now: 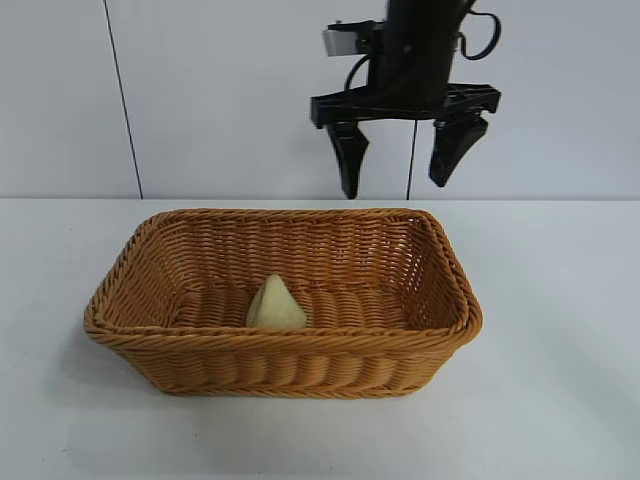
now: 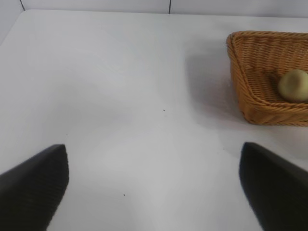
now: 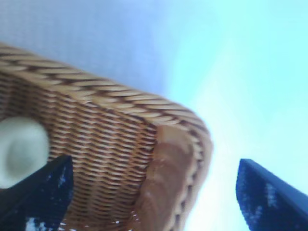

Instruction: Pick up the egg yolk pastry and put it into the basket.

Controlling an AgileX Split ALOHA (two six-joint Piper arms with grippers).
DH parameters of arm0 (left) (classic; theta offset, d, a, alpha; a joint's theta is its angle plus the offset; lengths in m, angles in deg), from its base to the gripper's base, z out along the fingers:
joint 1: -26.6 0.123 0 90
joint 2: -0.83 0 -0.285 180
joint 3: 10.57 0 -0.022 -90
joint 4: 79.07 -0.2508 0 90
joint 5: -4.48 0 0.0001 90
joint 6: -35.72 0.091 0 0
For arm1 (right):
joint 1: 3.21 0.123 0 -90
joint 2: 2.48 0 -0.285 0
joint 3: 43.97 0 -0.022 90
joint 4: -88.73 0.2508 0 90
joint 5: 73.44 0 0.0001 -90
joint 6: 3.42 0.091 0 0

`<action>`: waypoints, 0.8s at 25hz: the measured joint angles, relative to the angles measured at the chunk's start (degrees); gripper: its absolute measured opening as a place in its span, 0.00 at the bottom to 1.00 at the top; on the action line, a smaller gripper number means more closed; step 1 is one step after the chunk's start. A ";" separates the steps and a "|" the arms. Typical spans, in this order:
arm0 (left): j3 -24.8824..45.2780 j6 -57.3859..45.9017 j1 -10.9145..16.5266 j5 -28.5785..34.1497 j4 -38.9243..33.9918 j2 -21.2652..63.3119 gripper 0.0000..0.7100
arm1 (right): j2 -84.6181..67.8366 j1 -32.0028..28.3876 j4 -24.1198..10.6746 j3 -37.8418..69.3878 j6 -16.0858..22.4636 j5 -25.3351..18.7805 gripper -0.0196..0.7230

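1. Already placed: egg yolk pastry (image 1: 276,304), pale and rounded, lying on the floor of the basket (image 1: 452,262) near the front wall, held by nothing.
2. Basket: woven wicker, rectangular, sloping sides, braided rim; stands on the white desk (image 1: 560,300).
3. Right pincer (image 1: 407,158): just above the basket's back rim, pointing down, fingers wide apart and empty.
4. Left pincer (image 2: 154,187): parked over bare desk well to the side of the basket, fingers spread wide, nothing between them.
5. Step in hand, by judgement: clearing the right arm away. Best done by moving up and away without dipping, so the fingertips never catch the braided rim.
6. Open room: free space above and behind the basket; bare desk on both sides. Only the rim and the back wall need care.
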 joint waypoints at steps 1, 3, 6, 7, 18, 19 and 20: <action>0.00 0.00 0.00 0.00 0.00 0.00 0.98 | 0.00 -1.94 0.00 0.00 -0.25 0.00 0.91; 0.00 0.00 0.00 0.00 0.00 0.00 0.98 | 0.00 -5.62 -0.16 0.00 -0.55 0.00 0.91; 0.00 0.00 0.00 0.00 0.00 0.00 0.98 | 0.00 -11.10 -0.36 0.00 -0.60 0.00 0.91; 0.00 0.00 0.00 0.00 0.00 0.00 0.98 | 0.00 -12.87 -0.40 0.00 -0.60 0.00 0.91; 0.00 0.00 0.00 0.00 0.00 0.00 0.98 | -1.90 -20.25 1.66 2.24 -2.08 0.00 0.89; 0.00 0.00 0.00 0.00 0.00 0.00 0.98 | -2.86 -20.25 1.80 3.88 -2.08 0.00 0.89; 0.00 0.00 0.00 0.00 0.00 0.00 0.98 | -4.39 -20.25 1.87 5.93 -2.15 0.00 0.89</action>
